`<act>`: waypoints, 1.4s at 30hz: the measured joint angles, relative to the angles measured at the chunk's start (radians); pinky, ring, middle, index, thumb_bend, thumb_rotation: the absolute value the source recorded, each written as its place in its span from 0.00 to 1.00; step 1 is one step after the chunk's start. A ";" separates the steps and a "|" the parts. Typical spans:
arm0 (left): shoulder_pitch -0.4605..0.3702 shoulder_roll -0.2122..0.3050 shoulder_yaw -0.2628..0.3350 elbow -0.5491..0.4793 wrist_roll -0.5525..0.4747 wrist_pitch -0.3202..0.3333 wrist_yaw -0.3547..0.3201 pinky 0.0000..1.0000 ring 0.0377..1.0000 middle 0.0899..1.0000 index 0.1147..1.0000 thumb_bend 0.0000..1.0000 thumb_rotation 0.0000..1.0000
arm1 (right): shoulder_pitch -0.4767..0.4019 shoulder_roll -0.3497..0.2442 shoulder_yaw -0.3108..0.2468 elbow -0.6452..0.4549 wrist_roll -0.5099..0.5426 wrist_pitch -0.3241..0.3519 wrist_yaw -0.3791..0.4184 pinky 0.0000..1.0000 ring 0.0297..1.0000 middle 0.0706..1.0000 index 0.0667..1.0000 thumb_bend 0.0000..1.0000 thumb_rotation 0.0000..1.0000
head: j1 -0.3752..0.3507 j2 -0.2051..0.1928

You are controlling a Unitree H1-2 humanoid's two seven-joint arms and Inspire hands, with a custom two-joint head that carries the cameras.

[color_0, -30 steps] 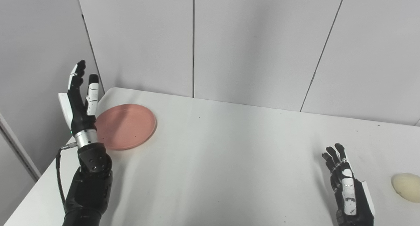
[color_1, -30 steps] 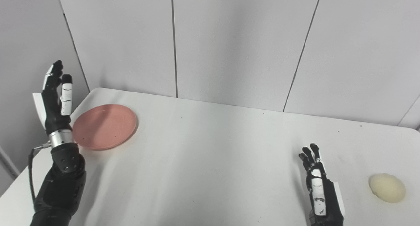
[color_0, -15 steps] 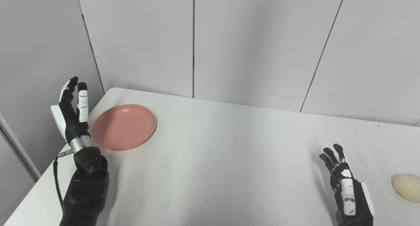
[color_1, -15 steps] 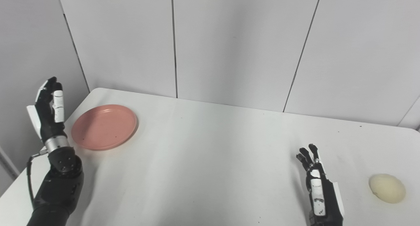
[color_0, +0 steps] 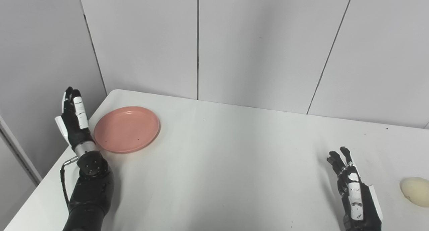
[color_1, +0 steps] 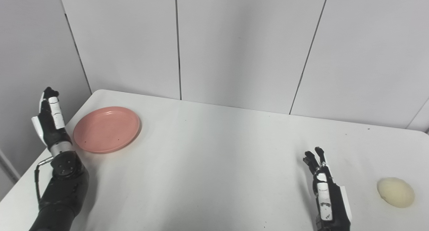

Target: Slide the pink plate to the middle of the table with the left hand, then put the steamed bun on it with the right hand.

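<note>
The pink plate (color_0: 126, 129) lies flat on the white bench (color_0: 221, 157), toward its far left corner, with its rim close to the bench's left edge. Its surface is bare apart from a few tiny dark specks. Just to the left of the plate, at the bench's left edge, the left hand (color_0: 73, 121) stands upright with its fingers pointing up but partly curled toward the palm, held close together side by side. It holds nothing, and its lower part sits just beside the plate's near-left rim; whether it touches the rim I cannot tell. Its black forearm runs down to the bottom left, with a thin cable looping beside the wrist.

The steamed bun (color_1: 395, 192), pale cream and rounded, rests on the bench at the far right side, toward the near edge, well apart from the plate. In the left eye view it is partly cut off by the picture's right border. To the left of the bun, near but not touching it, the right hand (color_1: 324, 187) rises from the bottom edge with its fingers spread a little and slightly curled, holding nothing.

The middle of the bench between the two hands is plain white, with small dark marks scattered on it. Behind the bench stand grey wall panels with thin vertical seams.
</note>
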 measured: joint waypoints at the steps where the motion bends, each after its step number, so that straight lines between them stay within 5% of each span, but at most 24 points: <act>1: 0.000 0.000 -0.004 -0.005 0.000 0.016 -0.002 0.98 0.95 0.89 0.87 0.78 1.00 | 0.000 0.000 0.000 0.000 -0.002 0.000 0.000 1.00 0.91 0.90 0.97 0.71 1.00 | -0.002 0.000; 9: 0.005 -0.002 -0.016 -0.050 -0.012 0.093 -0.040 1.00 0.96 0.88 0.86 0.83 0.99 | 0.000 0.001 0.001 0.002 -0.019 -0.020 -0.001 0.98 0.90 0.90 0.97 0.70 1.00 | -0.006 0.002; 21: 0.013 0.003 -0.032 -0.078 -0.017 0.193 -0.047 0.91 0.93 0.92 0.88 0.70 1.00 | 0.001 0.000 0.001 0.002 -0.023 -0.021 0.000 0.98 0.90 0.90 0.97 0.70 1.00 | -0.009 0.011; 28: 0.009 0.006 -0.001 -0.057 -0.037 0.195 -0.046 0.99 0.95 0.93 0.88 0.72 0.99 | 0.000 0.001 0.001 0.002 -0.025 -0.021 -0.004 0.98 0.90 0.90 0.97 0.70 1.00 | -0.011 0.008; 38: 0.006 0.007 0.014 -0.009 -0.041 0.157 0.012 0.95 0.94 0.93 0.89 0.72 0.98 | 0.000 0.001 0.001 0.002 -0.033 -0.021 -0.004 0.97 0.89 0.89 0.97 0.71 1.00 | -0.011 0.008; 42: 0.009 0.005 0.019 -0.075 -0.053 0.249 0.013 0.96 0.94 0.92 0.88 0.68 1.00 | 0.000 0.001 0.001 0.003 -0.032 -0.021 -0.004 0.98 0.89 0.89 0.97 0.70 1.00 | -0.011 0.008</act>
